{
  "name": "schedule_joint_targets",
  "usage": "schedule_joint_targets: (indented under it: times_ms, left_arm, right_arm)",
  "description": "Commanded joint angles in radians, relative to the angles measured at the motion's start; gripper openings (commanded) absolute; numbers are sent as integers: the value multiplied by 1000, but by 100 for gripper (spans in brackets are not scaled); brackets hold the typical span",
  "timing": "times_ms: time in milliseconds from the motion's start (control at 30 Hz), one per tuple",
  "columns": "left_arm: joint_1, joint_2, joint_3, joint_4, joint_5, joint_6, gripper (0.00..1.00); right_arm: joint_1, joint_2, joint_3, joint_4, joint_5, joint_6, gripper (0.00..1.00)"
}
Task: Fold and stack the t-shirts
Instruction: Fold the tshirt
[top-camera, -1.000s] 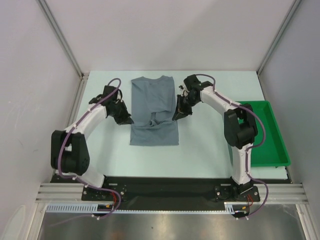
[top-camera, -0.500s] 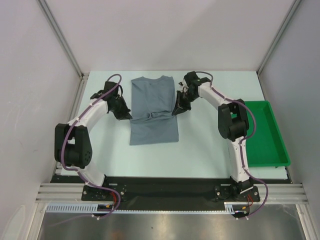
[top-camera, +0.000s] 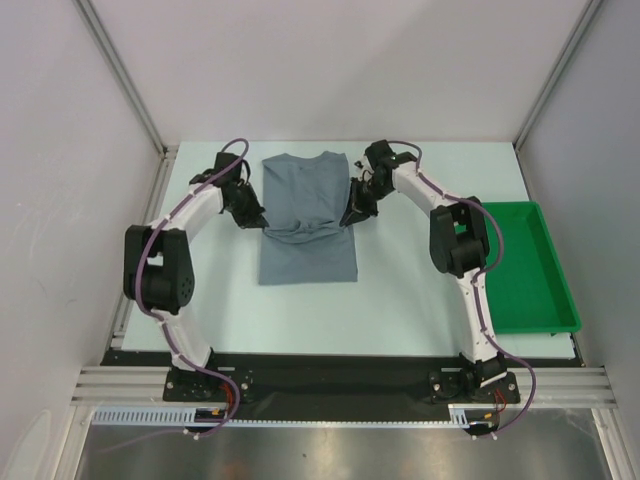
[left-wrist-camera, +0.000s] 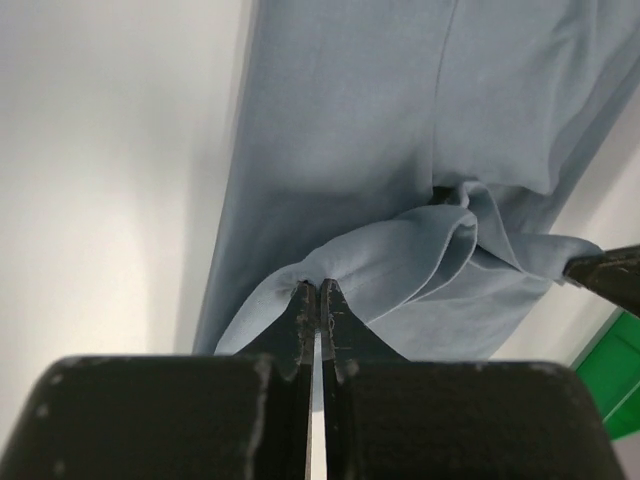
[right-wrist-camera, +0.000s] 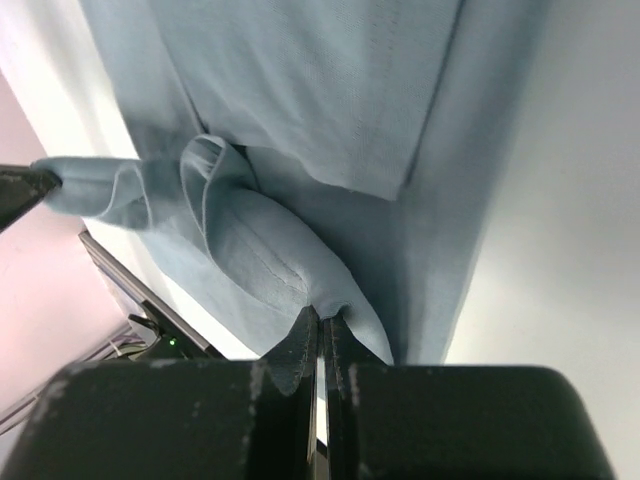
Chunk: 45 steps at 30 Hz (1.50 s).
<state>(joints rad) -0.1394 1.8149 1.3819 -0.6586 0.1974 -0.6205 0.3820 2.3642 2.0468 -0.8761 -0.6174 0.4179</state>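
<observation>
Two arms reach out over the table (top-camera: 420, 290) and bend in toward each other. The left arm (top-camera: 192, 212) curves in from the left and the right arm (top-camera: 422, 190) from the right, with the t-shirt (top-camera: 305, 190) between them. The blue-grey shirt lies in the middle of the table, neck at the far end. The left gripper (top-camera: 262, 224) is pinched tight on the shirt's left edge, and the right gripper (top-camera: 348, 220) on its right edge. Between them the lifted cloth sags in a soft bunch. The green tray (top-camera: 530, 300) sits well off to the right.
</observation>
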Motion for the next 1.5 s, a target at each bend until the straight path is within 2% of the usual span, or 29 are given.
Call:
schedule_joint_targets:
  times_ms: [0, 300, 400, 433, 533, 633, 667, 700, 767, 900, 1000, 1033, 1067, 1133, 1167, 1233, 1367, 1467]
  left_arm:
    - [11, 27, 62, 14, 34, 36, 0]
    - [12, 50, 39, 42, 62, 36, 1]
    - [14, 73, 55, 63, 56, 47, 12]
    - [15, 83, 63, 68, 53, 54, 21]
    - [29, 112, 104, 74, 57, 65, 36]
    - [37, 103, 163, 28, -4, 87, 48]
    - [38, 87, 173, 18, -45, 93, 48]
    - [38, 68, 164, 13, -59, 97, 48]
    - [40, -21, 132, 20, -85, 99, 52]
    - [34, -149, -13, 69, 2, 88, 52]
    - [18, -209, -120, 140, 100, 73, 38]
    - [12, -210, -141, 164, 129, 59, 30]
    - [-6, -207, -158, 184, 151, 54, 27]
    - [-25, -168, -178, 240, 213, 42, 24]
    - [-47, -152, -175, 257, 224, 39, 23]
    - [-65, -97, -172, 332, 284, 21, 22]
    - [-66, 13, -133, 421, 318, -24, 17]
    - [-46, 110, -57, 389, 303, -15, 18]
  right_arm:
    - [-5, -11, 39, -32, 13, -4, 0]
    - [-20, -14, 38, -17, 12, 15, 2]
    - [-34, -8, 41, 5, 16, 25, 7]
    - [-37, -5, 39, 14, 16, 28, 9]
    - [-54, 12, 53, 55, 10, 42, 21]
    - [-58, 36, 119, 57, 1, 47, 39]
    - [-60, 41, 140, 45, 2, 44, 51]
    - [-60, 43, 168, 13, 14, 30, 56]
    - [-60, 32, 213, -23, 34, 12, 59]
    - [-46, -42, 158, -73, 73, -30, 58]
    - [-11, -89, 78, -78, 105, -57, 49]
    - [-2, -101, 58, -66, 108, -63, 47]
    - [21, -114, 17, -54, 114, -62, 39]
    - [37, -118, -11, -12, 119, -54, 33]
    - [41, -109, -19, -3, 111, -42, 25]
    - [52, -102, -39, 44, 96, -28, 20]
    - [41, -54, -25, 97, 94, -8, 16]
    - [14, -7, -4, 109, 90, 5, 16]
